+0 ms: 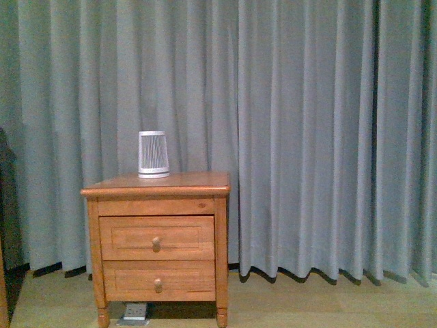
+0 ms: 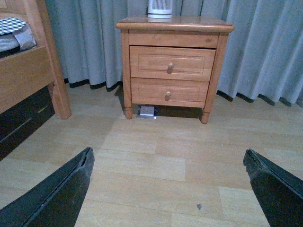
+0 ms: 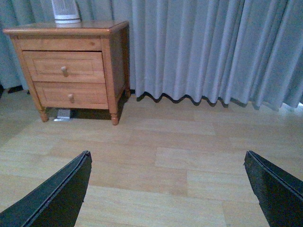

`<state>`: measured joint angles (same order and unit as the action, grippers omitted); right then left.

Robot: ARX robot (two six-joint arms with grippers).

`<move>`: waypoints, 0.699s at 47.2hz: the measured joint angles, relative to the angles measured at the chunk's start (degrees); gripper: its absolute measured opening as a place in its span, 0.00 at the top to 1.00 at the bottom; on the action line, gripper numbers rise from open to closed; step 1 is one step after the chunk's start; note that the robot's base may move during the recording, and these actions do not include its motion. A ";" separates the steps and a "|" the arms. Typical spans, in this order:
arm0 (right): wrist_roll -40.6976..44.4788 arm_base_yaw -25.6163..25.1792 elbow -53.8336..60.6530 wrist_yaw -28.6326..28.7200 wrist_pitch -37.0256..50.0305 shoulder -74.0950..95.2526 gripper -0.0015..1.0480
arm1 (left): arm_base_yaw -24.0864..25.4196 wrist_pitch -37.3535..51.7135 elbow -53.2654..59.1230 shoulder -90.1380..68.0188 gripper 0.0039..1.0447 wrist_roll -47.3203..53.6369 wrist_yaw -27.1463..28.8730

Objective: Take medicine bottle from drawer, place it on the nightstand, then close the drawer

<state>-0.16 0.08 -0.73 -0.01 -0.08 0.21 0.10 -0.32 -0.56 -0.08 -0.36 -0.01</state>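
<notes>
The honey-wood nightstand (image 1: 157, 188) stands against the grey curtain; it also shows in the left wrist view (image 2: 174, 26) and the right wrist view (image 3: 66, 29). Its upper drawer (image 1: 156, 238) is shut, with a round knob; it also shows in both wrist views (image 2: 171, 63) (image 3: 64, 67). The medicine bottle is hidden. My left gripper (image 2: 168, 158) is open and empty above the floor, well short of the nightstand. My right gripper (image 3: 168, 158) is open and empty above the floor, right of the nightstand. Neither arm shows in the front view.
A white-and-grey ribbed device (image 1: 153, 154) stands on the nightstand top. The lower drawer (image 1: 157, 280) is shut. A socket block (image 2: 147, 111) lies on the floor under the nightstand. A wooden bed frame post (image 2: 49, 56) stands to the left. The floor is pale wood (image 3: 180, 156).
</notes>
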 joint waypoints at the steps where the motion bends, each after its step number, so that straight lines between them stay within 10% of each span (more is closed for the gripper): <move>1: 0.00 0.02 0.00 0.02 0.00 0.00 0.07 | 0.00 0.00 0.00 0.00 0.06 0.00 0.02; 33: 0.00 0.00 0.00 0.02 0.00 0.00 0.07 | 0.00 0.00 0.00 0.04 0.06 0.00 0.02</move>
<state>-0.16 0.08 -0.73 0.01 -0.08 0.21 0.10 -0.32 -0.56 -0.03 -0.36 0.01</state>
